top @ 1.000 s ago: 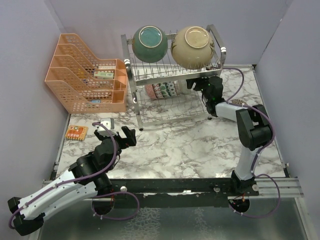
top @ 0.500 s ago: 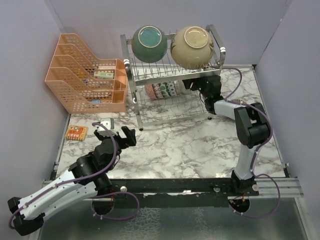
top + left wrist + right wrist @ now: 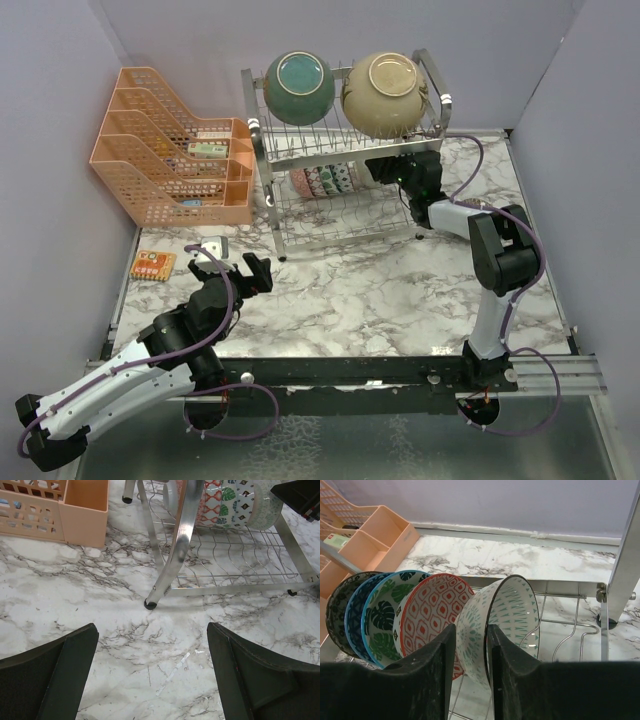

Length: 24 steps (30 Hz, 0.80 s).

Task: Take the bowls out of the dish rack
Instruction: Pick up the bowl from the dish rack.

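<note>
The silver dish rack (image 3: pixel 345 222) holds a teal bowl (image 3: pixel 299 85) and a cream bowl (image 3: pixel 385 92) on its upper tier. A row of small patterned bowls (image 3: pixel 322 180) stands on edge on the lower tier. My right gripper (image 3: pixel 471 630) reaches into that tier from the right. It is closing on the rim of the end bowl, white with green triangles (image 3: pixel 515 610), with one finger outside the wall and one inside. Beside it stand a red-patterned bowl (image 3: pixel 432 610) and a leaf-patterned bowl (image 3: pixel 382 615). My left gripper (image 3: pixel 151 630) hangs open and empty over the marble, in front of the rack's leg (image 3: pixel 175 555).
An orange mesh organizer (image 3: pixel 170 160) stands left of the rack. A small orange card (image 3: pixel 152 265) lies on the marble near the left gripper. The rack's upright post (image 3: pixel 627 555) stands close to the right of my right gripper.
My right gripper has moved a little further left into the lower tier and its fingers are closing onto the green-patterned bowl's rim. The left arm has not moved.
</note>
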{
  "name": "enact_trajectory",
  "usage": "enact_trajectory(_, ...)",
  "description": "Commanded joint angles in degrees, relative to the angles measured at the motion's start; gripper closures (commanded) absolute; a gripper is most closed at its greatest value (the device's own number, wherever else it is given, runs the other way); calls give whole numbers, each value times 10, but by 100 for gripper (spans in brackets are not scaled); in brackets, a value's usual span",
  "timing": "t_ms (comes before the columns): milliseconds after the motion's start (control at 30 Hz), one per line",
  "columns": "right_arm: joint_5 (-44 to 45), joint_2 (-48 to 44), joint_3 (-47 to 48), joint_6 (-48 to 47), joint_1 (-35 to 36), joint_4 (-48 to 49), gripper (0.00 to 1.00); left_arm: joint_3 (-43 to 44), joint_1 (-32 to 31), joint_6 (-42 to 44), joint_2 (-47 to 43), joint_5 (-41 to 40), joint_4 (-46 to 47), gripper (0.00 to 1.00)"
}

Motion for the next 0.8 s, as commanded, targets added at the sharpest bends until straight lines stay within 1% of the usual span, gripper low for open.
enact_trajectory(0,-27,7,-13,18,-3,-17,71,-6,-2,6,-8,-11,1,6)
enact_trajectory(33,-29,8,-14,19,-3,-16,74,-6,-2,6,-8,-12,0,6)
enact_trajectory(267,-36,7,-28,23,-3,-8,80,-7,-1,5,-12,-12,-2,6)
enact_trajectory(400,-42,7,-30,25,-3,-3,86,-6,-2,5,-10,-11,-1,6)
enact_trajectory(467,-43,8,-30,24,-3,0,91,-6,-1,5,-11,-11,-2,6)
enact_trajectory(633,-52,9,-26,20,-3,3,97,-6,-2,4,-12,-11,-4,6)
enact_trajectory(767,-66,10,-30,13,-3,21,98,-8,-2,4,-12,-10,-4,6)
